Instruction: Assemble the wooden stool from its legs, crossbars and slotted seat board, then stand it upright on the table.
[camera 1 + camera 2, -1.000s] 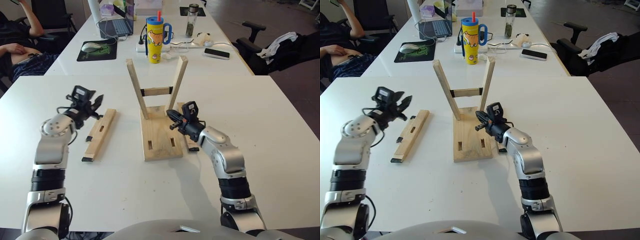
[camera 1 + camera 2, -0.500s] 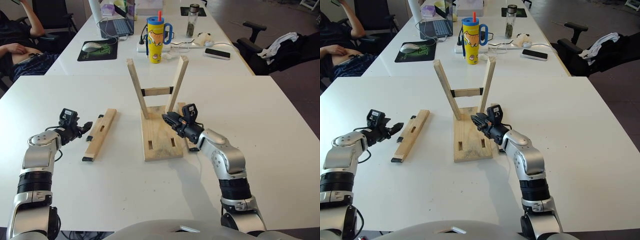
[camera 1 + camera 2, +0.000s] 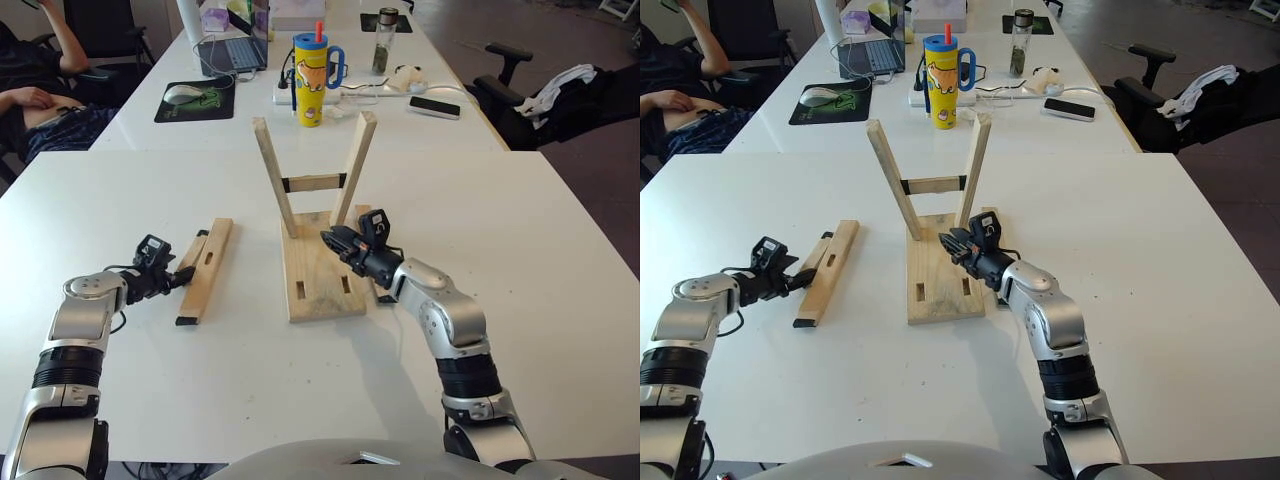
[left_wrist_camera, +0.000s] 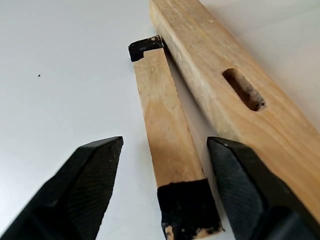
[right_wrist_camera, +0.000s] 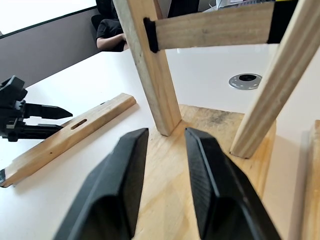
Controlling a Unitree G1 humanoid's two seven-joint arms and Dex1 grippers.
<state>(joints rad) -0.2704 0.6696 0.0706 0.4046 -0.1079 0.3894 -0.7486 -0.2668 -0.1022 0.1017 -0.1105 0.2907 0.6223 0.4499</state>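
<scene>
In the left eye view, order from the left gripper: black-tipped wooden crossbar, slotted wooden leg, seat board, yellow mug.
1. Black-tipped wooden crossbar, inside the open left gripper.
2. Slotted wooden leg, alongside it.
3. Wooden seat board, table centre.
4. Yellow mug, far table.

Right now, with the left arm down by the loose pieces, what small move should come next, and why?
Probably ease the left jaws forward and shut them on the short black-tipped wooden crossbar: they stand open on either side of it, and it lies loose beside the slotted wooden leg.
</scene>
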